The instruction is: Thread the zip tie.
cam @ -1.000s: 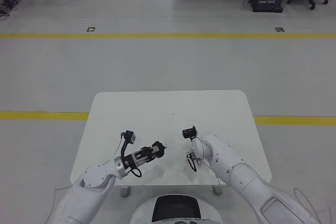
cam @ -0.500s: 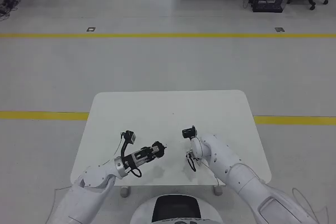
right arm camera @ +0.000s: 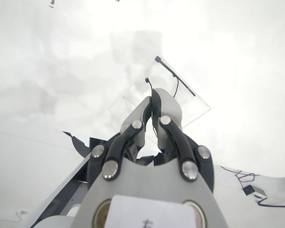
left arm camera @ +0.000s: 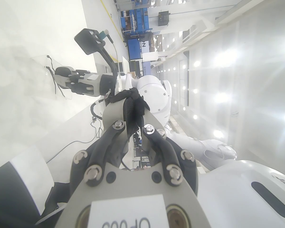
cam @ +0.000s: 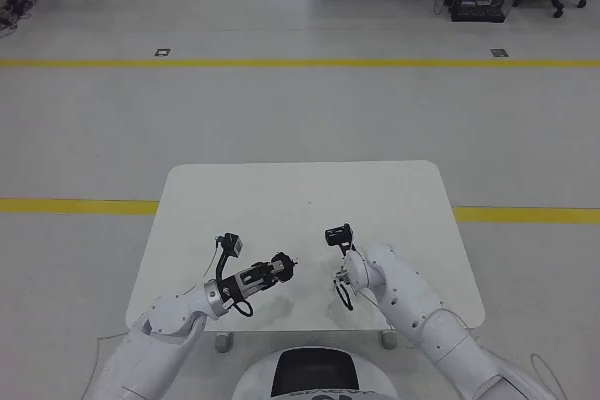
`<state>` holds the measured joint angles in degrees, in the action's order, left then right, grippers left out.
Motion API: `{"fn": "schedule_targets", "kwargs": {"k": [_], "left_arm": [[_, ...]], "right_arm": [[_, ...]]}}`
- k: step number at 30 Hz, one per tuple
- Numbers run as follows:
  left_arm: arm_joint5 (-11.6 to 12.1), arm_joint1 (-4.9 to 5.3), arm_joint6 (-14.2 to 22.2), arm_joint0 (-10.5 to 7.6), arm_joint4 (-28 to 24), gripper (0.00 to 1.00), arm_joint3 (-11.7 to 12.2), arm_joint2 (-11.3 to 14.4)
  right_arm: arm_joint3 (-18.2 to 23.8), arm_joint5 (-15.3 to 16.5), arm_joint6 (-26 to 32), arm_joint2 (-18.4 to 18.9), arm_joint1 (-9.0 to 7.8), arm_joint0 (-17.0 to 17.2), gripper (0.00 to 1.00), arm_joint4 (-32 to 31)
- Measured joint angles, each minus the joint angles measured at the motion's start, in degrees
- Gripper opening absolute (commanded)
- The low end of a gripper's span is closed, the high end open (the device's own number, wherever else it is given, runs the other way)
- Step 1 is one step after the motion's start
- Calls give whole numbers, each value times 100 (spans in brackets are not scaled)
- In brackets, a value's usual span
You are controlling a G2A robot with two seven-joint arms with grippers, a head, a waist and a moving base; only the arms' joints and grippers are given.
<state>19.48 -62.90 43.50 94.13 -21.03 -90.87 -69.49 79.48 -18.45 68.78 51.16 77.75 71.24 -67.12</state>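
Zip tie sat pinched in the closed right gripper, head just beyond it, apparently for threading; left gripper closed, contents unclear.

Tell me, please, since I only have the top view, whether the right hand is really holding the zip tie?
Observer: Yes. In the right wrist view the right hand is shut on a thin black zip tie, whose head sticks out past the fingertips.
Operator: Thank you. Is anything beneath that hand?
Observer: A clear plate sits below it, with a second zip tie lying along one edge.
Operator: Could you also check the left hand?
Observer: The left hand is shut on something black; I cannot tell what it is.
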Motion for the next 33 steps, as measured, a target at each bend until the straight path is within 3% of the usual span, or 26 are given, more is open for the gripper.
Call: {"fn": "schedule_targets", "kwargs": {"k": [7, 12, 16, 24, 26, 30, 33], "left_arm": [[0, 0, 0, 0, 0, 0, 0, 0], [0, 0, 0, 0, 0, 0, 0, 0], [0, 0, 0, 0, 0, 0, 0, 0], [0, 0, 0, 0, 0, 0, 0, 0], [0, 0, 0, 0, 0, 0, 0, 0], [0, 0, 0, 0, 0, 0, 0, 0], [0, 0, 0, 0, 0, 0, 0, 0]], "right_arm": [[1294, 551, -192, 748, -250, 813, 0, 25], [1961, 1029, -588, 1328, -385, 1398, 0, 353], [2055, 1244, -660, 1623, -413, 1536, 0, 1110], [2058, 1235, -668, 1615, -411, 1535, 0, 939], [2149, 1323, -941, 1713, -416, 1624, 0, 1128], [2614, 2038, -2066, 2199, -483, 2144, 0, 1780], [2794, 2830, -2731, 2544, -543, 2636, 0, 2315]]}}
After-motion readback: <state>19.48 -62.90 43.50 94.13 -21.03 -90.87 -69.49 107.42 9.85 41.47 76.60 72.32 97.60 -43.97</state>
